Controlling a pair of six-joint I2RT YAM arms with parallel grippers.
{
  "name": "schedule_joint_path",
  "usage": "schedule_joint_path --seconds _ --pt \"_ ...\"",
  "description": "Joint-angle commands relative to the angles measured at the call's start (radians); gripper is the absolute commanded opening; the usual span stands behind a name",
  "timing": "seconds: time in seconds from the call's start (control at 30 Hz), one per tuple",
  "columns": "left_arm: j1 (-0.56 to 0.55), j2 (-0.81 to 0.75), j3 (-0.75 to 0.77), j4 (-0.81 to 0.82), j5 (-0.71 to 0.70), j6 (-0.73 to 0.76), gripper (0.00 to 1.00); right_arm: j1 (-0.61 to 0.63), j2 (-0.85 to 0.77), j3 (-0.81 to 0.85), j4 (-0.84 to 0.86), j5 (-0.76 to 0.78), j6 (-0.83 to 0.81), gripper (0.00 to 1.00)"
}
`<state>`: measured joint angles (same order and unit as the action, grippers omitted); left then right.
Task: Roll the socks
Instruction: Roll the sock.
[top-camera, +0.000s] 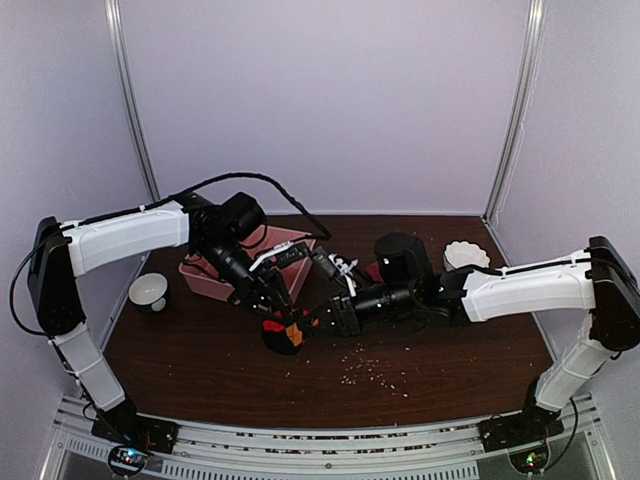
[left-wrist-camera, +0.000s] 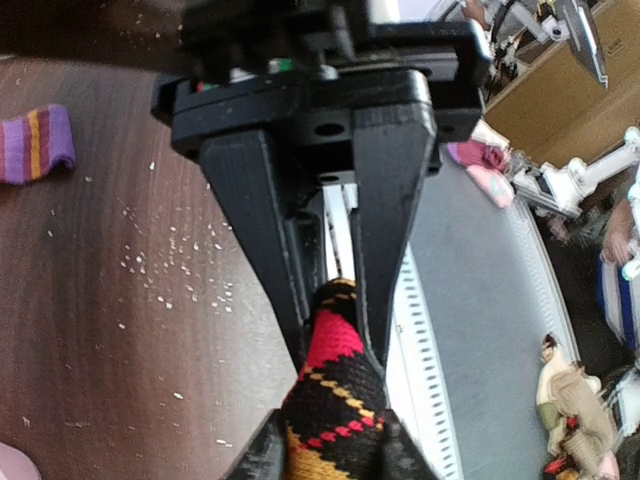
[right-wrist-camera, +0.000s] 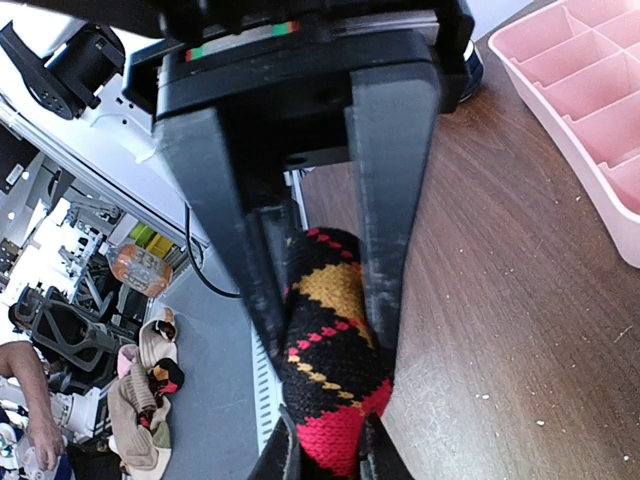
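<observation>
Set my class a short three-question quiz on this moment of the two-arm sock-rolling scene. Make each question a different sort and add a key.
1. True or false: the left gripper and the right gripper both clamp the same black knitted sock with red and orange diamonds.
2. Multiple choice: where is the purple striped fabric sock? A, held in a gripper; B, lying on the brown wooden table; C, hanging off the table's edge.
3. Fill in: the pink plastic tray is divided into open ____.
Key: 1 true; 2 B; 3 compartments.
</observation>
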<state>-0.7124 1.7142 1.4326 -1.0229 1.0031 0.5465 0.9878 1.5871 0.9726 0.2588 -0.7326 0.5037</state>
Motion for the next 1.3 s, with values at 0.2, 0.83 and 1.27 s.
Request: schedule_joint_path --seconds 0.2,0.83,1.27 --pt "0.077 -0.056 0.044 -0.009 0.105 -0.013 0.36 -0.008 -0.073 -0.035 0.179 0.043 0.018 0.02" --pt "0.077 -0.007 0.185 -0.193 0.080 0.052 0.29 -0.015 -0.092 0.032 0.166 0.058 -0.002 0.02" --pt "0.077 0.046 0.215 -0.224 0.090 0.050 0.00 -0.010 -0.052 0.052 0.211 0.067 0.017 0.14"
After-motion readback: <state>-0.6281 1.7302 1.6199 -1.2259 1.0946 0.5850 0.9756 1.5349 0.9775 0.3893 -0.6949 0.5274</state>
